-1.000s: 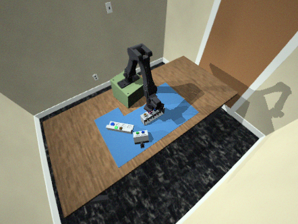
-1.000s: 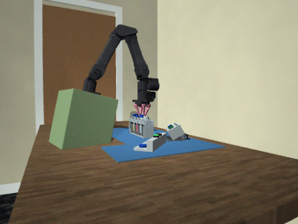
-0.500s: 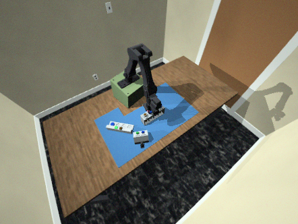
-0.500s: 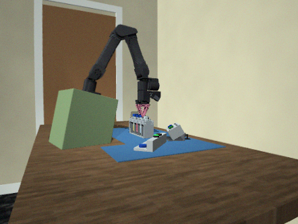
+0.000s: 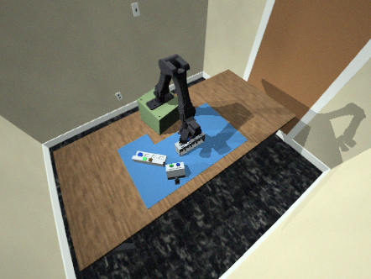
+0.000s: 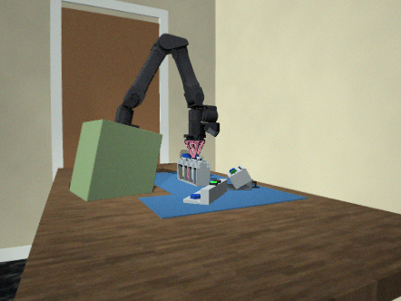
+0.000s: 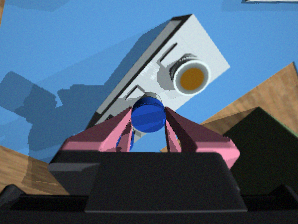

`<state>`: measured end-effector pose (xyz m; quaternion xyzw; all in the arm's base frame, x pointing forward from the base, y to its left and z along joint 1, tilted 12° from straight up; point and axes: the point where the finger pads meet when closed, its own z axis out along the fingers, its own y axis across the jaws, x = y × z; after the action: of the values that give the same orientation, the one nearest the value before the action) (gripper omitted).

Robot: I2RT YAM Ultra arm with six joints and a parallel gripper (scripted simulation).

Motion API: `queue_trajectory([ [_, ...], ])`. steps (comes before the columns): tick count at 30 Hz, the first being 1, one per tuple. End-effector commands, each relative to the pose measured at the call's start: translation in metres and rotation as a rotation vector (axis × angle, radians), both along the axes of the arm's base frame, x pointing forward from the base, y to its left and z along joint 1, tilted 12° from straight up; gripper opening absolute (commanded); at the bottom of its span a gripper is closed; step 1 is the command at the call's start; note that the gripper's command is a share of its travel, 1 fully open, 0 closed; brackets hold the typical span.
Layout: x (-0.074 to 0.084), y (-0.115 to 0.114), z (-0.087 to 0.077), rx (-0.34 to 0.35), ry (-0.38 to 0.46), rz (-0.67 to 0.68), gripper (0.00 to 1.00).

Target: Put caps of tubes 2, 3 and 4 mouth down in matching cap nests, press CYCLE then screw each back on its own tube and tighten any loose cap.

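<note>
My gripper (image 5: 189, 138) (image 6: 194, 155) (image 7: 148, 111) hangs straight over the grey decapping station (image 5: 184, 148) (image 6: 200, 175) (image 7: 205, 45). Its pink fingers are shut on a blue cap (image 7: 148, 113) at the top of one tube. The tube beside it (image 7: 192, 78) stands open at the end of the station and shows orange liquid. I cannot tell whether the held cap still sits on its thread. The white cap tray (image 5: 159, 160) (image 6: 214, 192) lies in front of the station, with a blue cap (image 5: 138, 154) (image 6: 195, 196) in one end nest and a green light (image 5: 144, 159) on it.
The key box (image 5: 175, 169) (image 6: 239, 178) with a blue and a green key stands beside the tray on the blue mat (image 5: 147, 185) (image 6: 254, 199). The arm's green base block (image 5: 157, 111) (image 6: 113, 159) is behind the station. The wooden table ends near the mat's front.
</note>
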<state>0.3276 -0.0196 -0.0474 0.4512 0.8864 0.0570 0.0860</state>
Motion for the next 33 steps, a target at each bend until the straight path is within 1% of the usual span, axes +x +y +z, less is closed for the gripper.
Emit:
queue_trajectory([
  [1,0.0032,-0.0004,0.0033,0.051,-0.01,-0.238,0.0],
  [9,0.0032,-0.0004,0.0033,0.136,0.0,-0.629,0.0],
  [11,0.0032,-0.0004,0.0033,0.136,0.0,-0.629,0.0],
  [16,0.0032,-0.0004,0.0033,0.187,0.007,-0.864,0.0],
  [23,0.0032,-0.0004,0.0033,0.187,0.007,-0.864,0.0],
  [24,0.0035,-0.0003,0.0018,0.187,0.007,-0.864,0.49],
  [33,0.0035,-0.0004,0.0018,0.187,0.007,-0.864,0.49],
])
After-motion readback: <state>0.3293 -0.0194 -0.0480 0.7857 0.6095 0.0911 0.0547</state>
